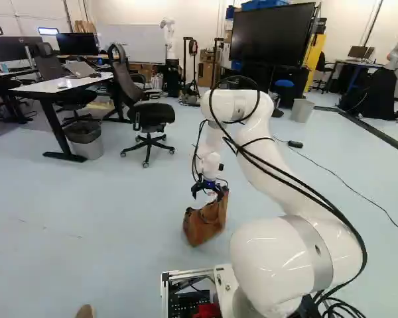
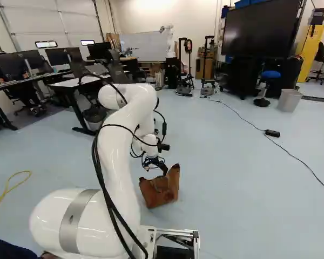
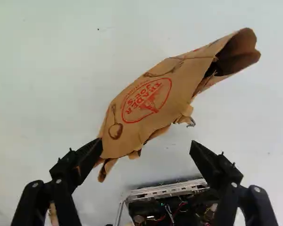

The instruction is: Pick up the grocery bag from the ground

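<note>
Nearest the base cameras, the white arm rises beside the metal base frame, black cables looping along its links; a yellow cord lies on the floor at the left of the right base view, and a thin black cable with a small black box crosses the floor on the other side of the arm; farther ahead stand a black office chair, a desk with a waste bin by its leg, a pale bin near a large dark screen, and another robot by a whiteboard; the base frame sits close on the near side of the brown paper grocery bag, which lies crumpled on the floor, below and ahead of the gripper; its fingers stand spread wide, one fingertip overlapping the bag's near end in the wrist view, though whether they touch I cannot tell; the bag slants away from there, its open mouth at the far end.
</note>
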Tool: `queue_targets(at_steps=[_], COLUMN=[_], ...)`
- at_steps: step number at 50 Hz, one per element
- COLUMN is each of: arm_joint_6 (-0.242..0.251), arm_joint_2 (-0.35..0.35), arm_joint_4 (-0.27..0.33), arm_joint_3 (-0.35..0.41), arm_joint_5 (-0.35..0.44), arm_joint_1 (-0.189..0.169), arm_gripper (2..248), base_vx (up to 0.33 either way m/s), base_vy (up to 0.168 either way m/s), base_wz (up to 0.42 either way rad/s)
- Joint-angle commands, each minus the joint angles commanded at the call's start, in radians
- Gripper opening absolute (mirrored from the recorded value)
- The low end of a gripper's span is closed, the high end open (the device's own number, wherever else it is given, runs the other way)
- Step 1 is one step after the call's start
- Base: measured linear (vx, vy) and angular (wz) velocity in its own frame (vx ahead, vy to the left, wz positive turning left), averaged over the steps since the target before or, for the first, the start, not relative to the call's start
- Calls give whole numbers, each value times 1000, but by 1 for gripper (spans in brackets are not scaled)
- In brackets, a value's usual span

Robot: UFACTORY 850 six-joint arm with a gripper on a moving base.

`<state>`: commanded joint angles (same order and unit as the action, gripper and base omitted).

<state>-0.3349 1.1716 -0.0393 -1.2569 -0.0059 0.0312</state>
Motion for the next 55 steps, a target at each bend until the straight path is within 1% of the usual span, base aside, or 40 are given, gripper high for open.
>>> queue_targets(at_steps=[47, 51, 55], arm_joint_6=[-659, -693, -705], arm_joint_2=[178, 194, 208], arm_joint_4=[0, 0, 0], arm_joint_3=[-147, -161, -173], arm_joint_5=[0, 0, 0], arm_joint_1=[0, 0, 0], arm_gripper=[247, 247, 247], base_vx=[0, 0, 0], base_vy=[0, 0, 0], base_wz=[0, 0, 0])
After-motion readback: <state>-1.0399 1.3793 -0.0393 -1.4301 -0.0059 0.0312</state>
